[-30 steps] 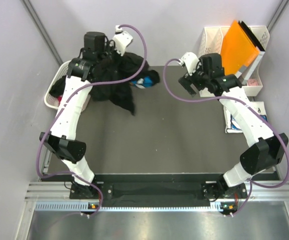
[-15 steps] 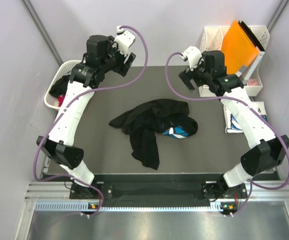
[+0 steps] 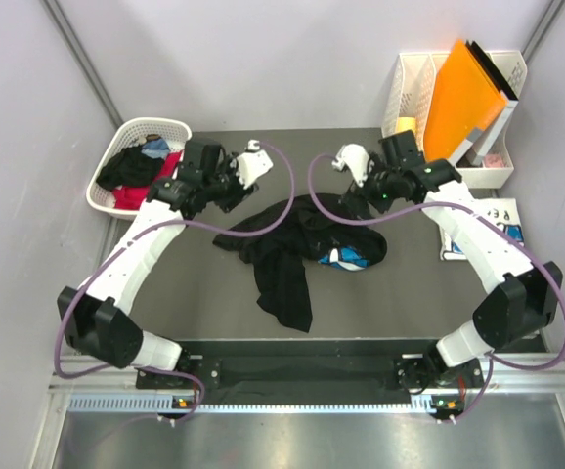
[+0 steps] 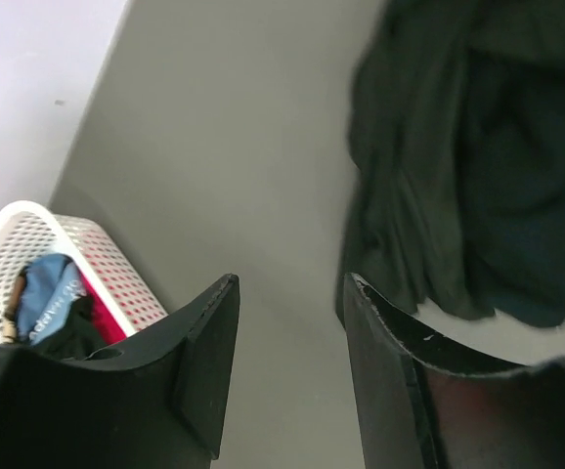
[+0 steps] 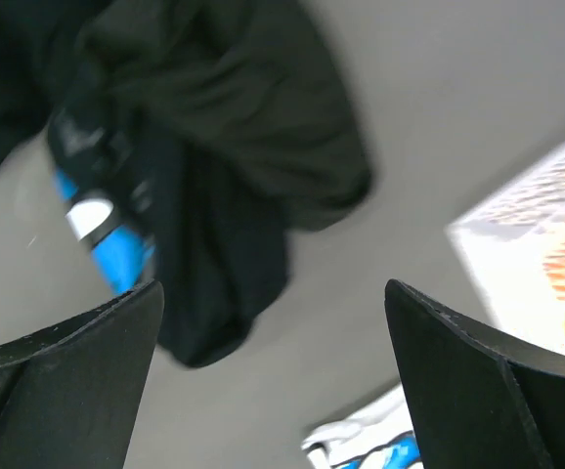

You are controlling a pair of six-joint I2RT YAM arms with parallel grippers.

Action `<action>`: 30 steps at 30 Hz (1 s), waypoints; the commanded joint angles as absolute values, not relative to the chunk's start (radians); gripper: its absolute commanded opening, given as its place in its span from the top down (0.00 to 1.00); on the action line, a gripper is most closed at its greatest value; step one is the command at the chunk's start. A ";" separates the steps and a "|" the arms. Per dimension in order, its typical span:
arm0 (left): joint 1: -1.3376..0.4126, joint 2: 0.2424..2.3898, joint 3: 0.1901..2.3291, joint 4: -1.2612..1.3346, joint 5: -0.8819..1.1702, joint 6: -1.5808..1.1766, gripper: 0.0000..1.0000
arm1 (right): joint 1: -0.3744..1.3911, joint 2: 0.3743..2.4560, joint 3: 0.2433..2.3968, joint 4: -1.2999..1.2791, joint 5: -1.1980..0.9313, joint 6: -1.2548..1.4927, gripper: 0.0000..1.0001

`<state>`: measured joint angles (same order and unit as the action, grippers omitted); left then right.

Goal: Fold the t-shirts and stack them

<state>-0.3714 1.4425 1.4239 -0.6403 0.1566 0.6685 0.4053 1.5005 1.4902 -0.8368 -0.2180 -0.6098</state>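
Both arms have dropped from the far edge toward the tee (image 3: 282,249), which stays crumpled mid-table. The left gripper (image 3: 232,195) and right gripper (image 3: 366,198) flank its far end.

Left wrist: fingers apart and empty, tee (image 4: 458,176) ahead to the right, basket (image 4: 28,244) to the left.

Right wrist: fingers spread wide and empty above the tee (image 5: 224,147).

A black t-shirt (image 3: 287,244) lies in a messy heap in the middle of the dark table (image 3: 195,293). One long bit of it points to 6 o'clock. A blue and white patch (image 3: 344,260) peeks out on its 3 o'clock side. The left gripper (image 3: 234,189) is over the heap's 10 o'clock edge. The right gripper (image 3: 363,193) is over its 2 o'clock edge. A white basket (image 3: 151,124) with clothes in it sits at the table's 10 o'clock corner. An orange folder (image 3: 466,93) stands at 1 o'clock. A folded white t-shirt (image 3: 502,220) lies at 3 o'clock.
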 commanded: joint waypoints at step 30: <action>-0.451 1.506 1.286 -0.819 0.460 0.727 0.35 | 0.301 1.566 1.511 -0.716 -0.005 -0.538 0.02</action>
<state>-0.4171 1.4567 1.2793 -0.8047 0.4591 0.7315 0.3191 1.5608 1.4265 -0.7692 -0.0307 -0.5606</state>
